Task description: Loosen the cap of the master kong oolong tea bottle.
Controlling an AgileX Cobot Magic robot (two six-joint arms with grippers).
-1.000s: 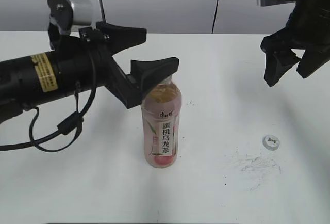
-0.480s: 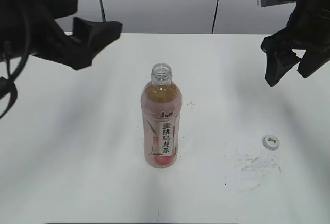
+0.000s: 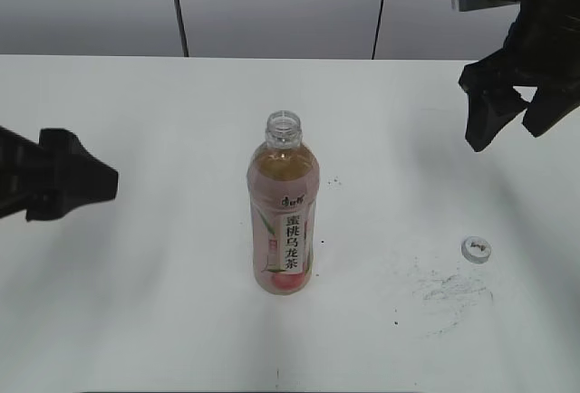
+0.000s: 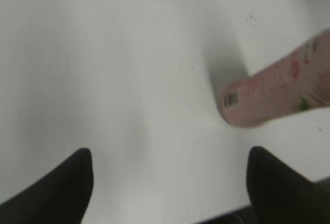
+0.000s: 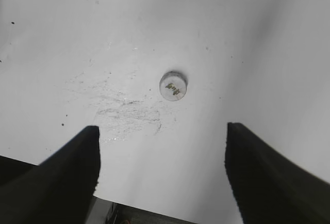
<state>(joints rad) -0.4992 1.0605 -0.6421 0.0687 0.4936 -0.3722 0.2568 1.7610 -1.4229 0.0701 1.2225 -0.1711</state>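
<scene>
Exterior view: bottle upright, neck up (uncapped); cap on table; both jaws released.

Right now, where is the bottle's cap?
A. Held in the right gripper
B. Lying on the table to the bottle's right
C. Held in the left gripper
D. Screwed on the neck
B: the cap lies on the table, apart from the open-necked bottle.

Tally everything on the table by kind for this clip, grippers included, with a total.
Bottle: 1, uncapped, standing upright
Cap: 1, lying loose on the table, apart from the bottle
Grippers: 2, left gripper and right gripper, both open and empty
Total: 4
</scene>
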